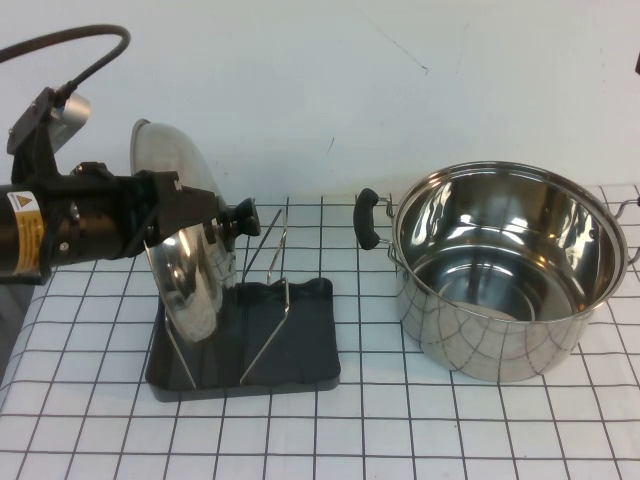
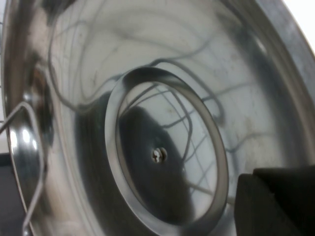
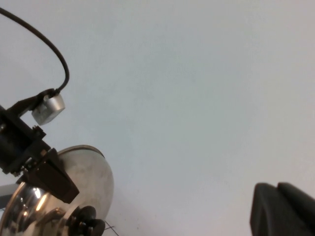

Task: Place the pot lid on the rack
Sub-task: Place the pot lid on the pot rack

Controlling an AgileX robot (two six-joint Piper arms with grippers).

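The pot lid (image 1: 185,265) stands on edge, tilted, in the left slot of the black rack (image 1: 300,350), against a wire divider (image 1: 270,300). Its black knob (image 1: 241,216) faces right. My left gripper (image 1: 215,212) comes in from the left and straddles the lid at the knob, shut on it. The left wrist view shows the lid's shiny underside (image 2: 162,73) with its centre screw and one dark finger (image 2: 275,201). My right gripper (image 3: 276,187) is out of the high view; its fingertips sit together against the wall. The lid also shows in the right wrist view (image 3: 91,172).
The deep steel pot (image 1: 500,260) with black side handles stands on the right of the white grid-patterned tablecloth (image 1: 450,430). The rack's right slot is free. A white wall rises behind the table.
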